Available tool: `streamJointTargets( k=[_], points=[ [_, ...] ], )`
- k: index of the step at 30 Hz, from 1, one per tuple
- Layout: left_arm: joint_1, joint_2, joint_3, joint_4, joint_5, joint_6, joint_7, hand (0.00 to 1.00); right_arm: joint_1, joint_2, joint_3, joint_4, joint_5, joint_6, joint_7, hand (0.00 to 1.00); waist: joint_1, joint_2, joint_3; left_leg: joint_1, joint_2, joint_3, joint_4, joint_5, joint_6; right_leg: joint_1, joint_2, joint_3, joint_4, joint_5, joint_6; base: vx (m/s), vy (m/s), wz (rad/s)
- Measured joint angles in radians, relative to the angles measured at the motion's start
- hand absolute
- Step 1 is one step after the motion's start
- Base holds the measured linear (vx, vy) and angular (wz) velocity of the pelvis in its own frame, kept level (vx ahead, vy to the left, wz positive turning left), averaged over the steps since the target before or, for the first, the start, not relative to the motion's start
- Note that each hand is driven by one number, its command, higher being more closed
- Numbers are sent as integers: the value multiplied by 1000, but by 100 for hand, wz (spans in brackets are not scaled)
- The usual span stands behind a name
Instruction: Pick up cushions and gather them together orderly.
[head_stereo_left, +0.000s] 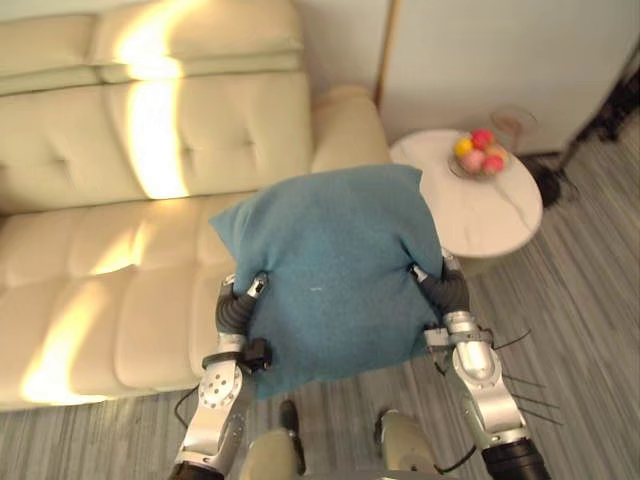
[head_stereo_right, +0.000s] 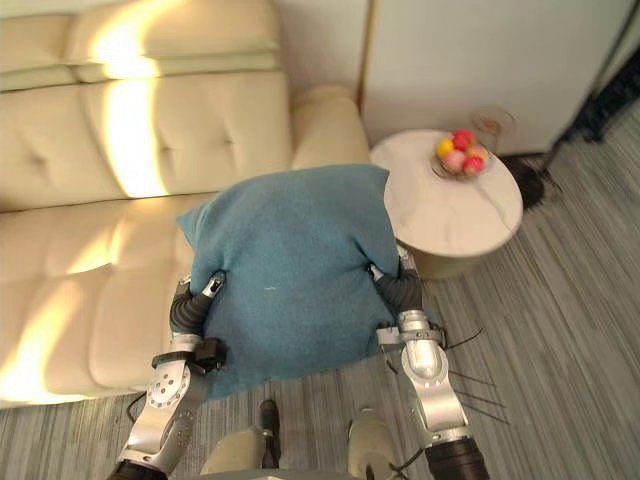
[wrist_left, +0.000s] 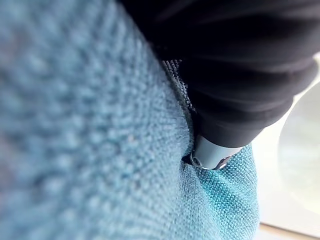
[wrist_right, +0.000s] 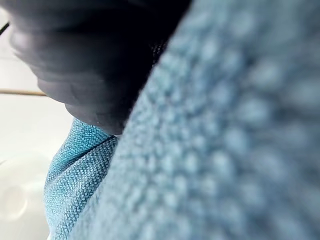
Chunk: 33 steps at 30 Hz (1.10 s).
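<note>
Both sides of the blue cushion (head_stereo_left: 335, 265) are being pressed by left hand (head_stereo_left: 240, 305) and right hand (head_stereo_left: 447, 288); they hold it up between them. I am advising even pressure.

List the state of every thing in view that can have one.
teal cushion, lifted, carried at two opposite sides.
left hand, pressed to the cushion's left side.
right hand, pressed to the cushion's right side.
sofa, back cushions in place, sun patches across it.
round table, upright beside the sofa, carrying a bowl.
fruit, piled in the bowl.
</note>
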Motion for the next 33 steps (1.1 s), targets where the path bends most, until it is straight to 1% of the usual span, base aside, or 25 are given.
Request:
streamJointTargets(
  k=[1,2,3,4,5,6,7,8,9,10,11,12,13,14,15,16,19,24,27,28,29,30,31,32,33],
  points=[
    [-4,0,2,0,0,-7,0,100,-21,-6,2,6,1,-2,0,100,20,19,-6,-59,20,-34,-2,34,-10,9,18,-36,-93,-7,-11,-173,-192,55],
    [-3,-7,3,1,0,-7,3,100,-38,-9,3,23,1,-5,0,100,16,43,-2,-83,38,-58,-8,54,-16,5,40,-60,-114,13,-18,-256,-229,75],
    [0,-12,-1,3,0,2,3,100,-47,-12,3,67,3,-5,-4,100,11,65,1,-96,61,-79,-45,118,-19,12,70,-108,-131,36,-43,-285,-191,116],
    [0,-11,-8,3,0,17,3,100,-39,-13,-1,116,3,0,-4,100,10,65,3,-84,67,-37,-117,240,-13,26,80,-172,-135,48,-70,-293,-178,115],
    [0,-11,-11,4,0,18,3,100,-37,-14,-3,120,3,1,-5,100,8,66,3,-78,65,-29,-143,273,-13,28,81,-186,-136,50,-72,-327,-130,131],
    [-1,-11,-25,7,-1,19,1,100,-30,-16,-21,125,3,3,-4,100,-3,66,9,-56,59,24,-207,327,-10,38,53,-255,-155,57,-107,-341,-122,121],
    [0,-10,-50,12,-1,19,-3,100,-22,-12,-43,126,3,2,-4,100,-18,58,9,-72,48,129,-74,204,51,41,27,-300,-176,79,-113,-323,-123,132],
    [-1,-8,-56,11,-1,19,-9,100,-21,-14,-51,125,4,2,-4,100,-21,55,7,-73,45,179,-6,150,73,41,13,-320,-192,95,-114,-282,-114,111],
    [-7,-11,-65,12,-1,17,-21,100,-20,-15,-75,122,8,2,-2,100,-34,52,5,-57,50,255,97,48,85,41,-8,-346,-229,135,-111,-239,-42,98],
    [-13,-12,-81,13,-1,16,-26,100,-17,-15,-90,121,18,2,-2,100,-51,55,3,-13,65,310,150,-41,55,42,-26,-377,-269,170,-106,-279,23,95],
    [-15,-15,-85,15,-1,16,-36,100,-9,-14,-102,117,23,2,-1,100,-60,58,1,31,71,334,146,-84,36,44,-30,-386,-296,190,-101,-220,69,74],
    [-18,-28,-92,23,-1,15,-44,100,5,-14,-111,108,24,2,-1,100,-64,68,-3,75,70,335,93,-120,9,45,-27,-398,-319,206,-92,-210,151,57],
    [-29,-28,-104,43,-1,14,-44,100,18,-7,-122,103,30,3,-1,100,-71,77,-9,128,55,315,-24,-138,4,44,-24,-405,-343,216,-74,-152,144,43],
    [-41,-26,-109,64,0,15,-44,100,25,3,-128,105,43,4,-1,100,-69,69,-10,126,44,312,-43,-115,12,44,-28,-396,-355,223,-68,-142,133,38],
    [-43,-25,-112,75,0,18,-44,100,39,17,-137,101,45,4,-1,100,-69,63,-15,118,29,307,-56,-105,22,51,-30,-395,-387,252,-67,-131,113,28],
    [-43,-25,-116,76,0,21,-44,100,51,25,-143,99,50,4,0,100,-66,59,-19,108,14,302,-54,-109,24,56,-35,-393,-412,283,-60,-122,118,24],
    [-41,-19,-116,75,4,21,-44,100,53,38,-142,99,60,4,2,100,-60,58,-24,85,-5,299,-42,-113,39,58,-46,-372,-452,326,-50,-96,128,10],
    [-28,-11,-108,56,19,23,-61,100,55,42,-141,99,81,4,18,100,-55,56,-28,49,1,303,9,-131,65,53,-43,-359,-487,356,-37,-24,60,-7],
    [10,-12,-100,16,28,24,-64,100,55,41,-138,99,88,4,34,100,-42,57,-29,37,14,314,53,-171,67,44,-37,-338,-481,349,-31,42,47,-24],
    [21,-13,-92,6,32,25,-66,100,55,40,-133,99,88,4,40,100,-40,56,-29,27,18,317,85,-202,69,22,-45,-331,-434,316,-26,73,97,-21],
    [23,-14,-90,5,35,26,-67,100,55,39,-132,99,88,4,40,100,-40,56,-29,27,16,317,92,-208,68,17,-47,-331,-417,303,-23,76,103,-10],
    [35,-15,-81,0,40,29,-76,100,62,39,-124,99,88,4,41,100,-43,55,-28,33,14,313,116,-237,75,-7,-65,-330,-326,246,-18,133,87,21],
    [43,-16,-81,0,42,36,-87,100,81,35,-121,99,88,4,43,100,-50,50,-28,52,-8,288,127,-260,82,-35,-94,-335,-187,187,-26,158,73,35],
    [45,-17,-80,0,45,40,-89,100,87,32,-120,100,88,4,43,100,-54,49,-28,62,-17,280,129,-268,86,-53,-110,-335,-118,171,-33,225,88,52],
    [51,-22,-76,0,55,44,-89,100,90,32,-118,108,87,4,44,100,-67,50,-27,90,-37,250,122,-284,119,-124,-136,-306,65,172,-47,246,79,53]
  ],
)
